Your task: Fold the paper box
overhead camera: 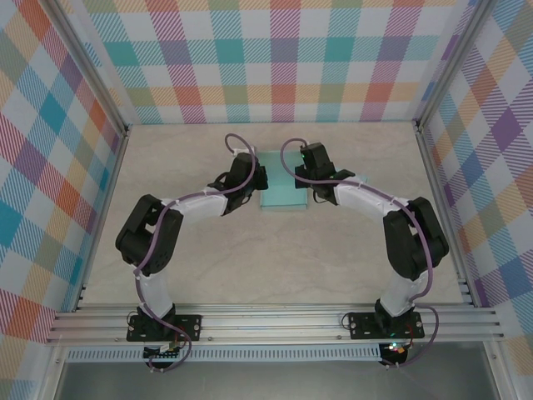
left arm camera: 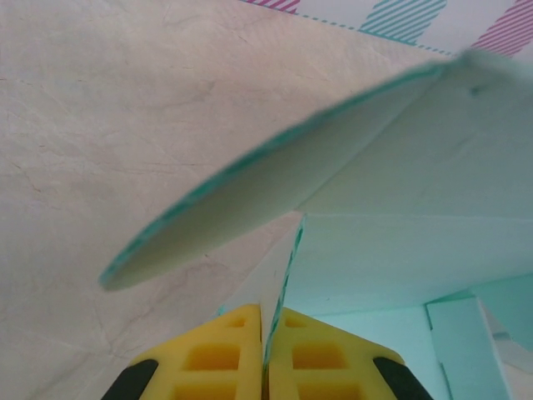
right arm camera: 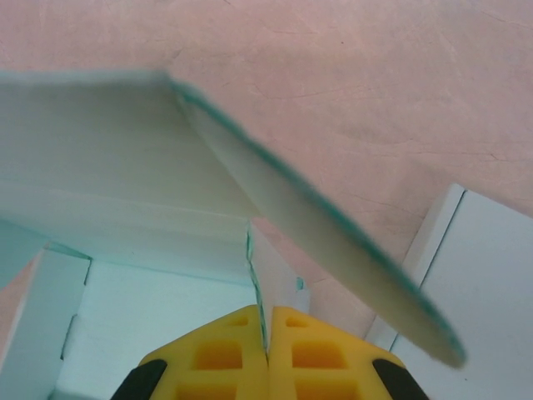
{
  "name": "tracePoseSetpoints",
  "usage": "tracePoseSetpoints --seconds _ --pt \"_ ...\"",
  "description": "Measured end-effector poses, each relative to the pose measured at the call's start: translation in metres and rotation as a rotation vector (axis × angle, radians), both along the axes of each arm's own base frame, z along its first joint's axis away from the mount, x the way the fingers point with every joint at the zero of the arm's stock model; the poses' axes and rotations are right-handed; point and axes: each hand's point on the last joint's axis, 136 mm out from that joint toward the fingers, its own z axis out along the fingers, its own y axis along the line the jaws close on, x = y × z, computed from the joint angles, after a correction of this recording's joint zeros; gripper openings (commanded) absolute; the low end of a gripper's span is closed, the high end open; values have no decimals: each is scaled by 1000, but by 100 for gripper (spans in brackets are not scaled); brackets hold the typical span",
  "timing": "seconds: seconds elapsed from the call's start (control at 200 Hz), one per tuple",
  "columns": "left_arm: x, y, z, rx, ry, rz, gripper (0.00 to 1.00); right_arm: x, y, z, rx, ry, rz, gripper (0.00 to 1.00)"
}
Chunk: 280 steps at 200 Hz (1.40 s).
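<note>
Left gripper (left arm camera: 265, 325) and right gripper (right arm camera: 268, 325), jaws tight on opposite paper box (overhead camera: 280, 198) flaps

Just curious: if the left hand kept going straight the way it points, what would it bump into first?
Probably the paper box itself: the left hand is shut on its thin panel, and its curved flap rises ahead.
</note>
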Motion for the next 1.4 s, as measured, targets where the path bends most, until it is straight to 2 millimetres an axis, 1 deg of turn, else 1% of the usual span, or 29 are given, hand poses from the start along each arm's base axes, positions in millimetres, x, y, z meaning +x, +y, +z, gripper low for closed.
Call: tracePoseSetpoints --seconds 0.125,0.415,0.63,0.805,1.09,1.155,1.4 --pt "-1 2 -6 -23 7 22 8 -4 2 -6 0 1 7 0" --pt "-3 8 -14 -31 -18 53 8 -11 8 -19 22 1 9 0" --pt "-5 12 -16 -27 -41 74 6 -14 15 -19 47 -7 3 0" --pt "-7 13 -17 -29 -69 89 4 -14 16 -20 65 -3 -12 0" --pt "-9 14 -18 -19 -105 121 2 -10 19 -20 76 -17 -34 0" --pt "-9 14 -19 -19 -116 129 2 -10 19 -19 73 -22 -37 1" --pt "-3 11 -21 -33 -154 149 1 -7 17 -20 72 -65 -45 1"
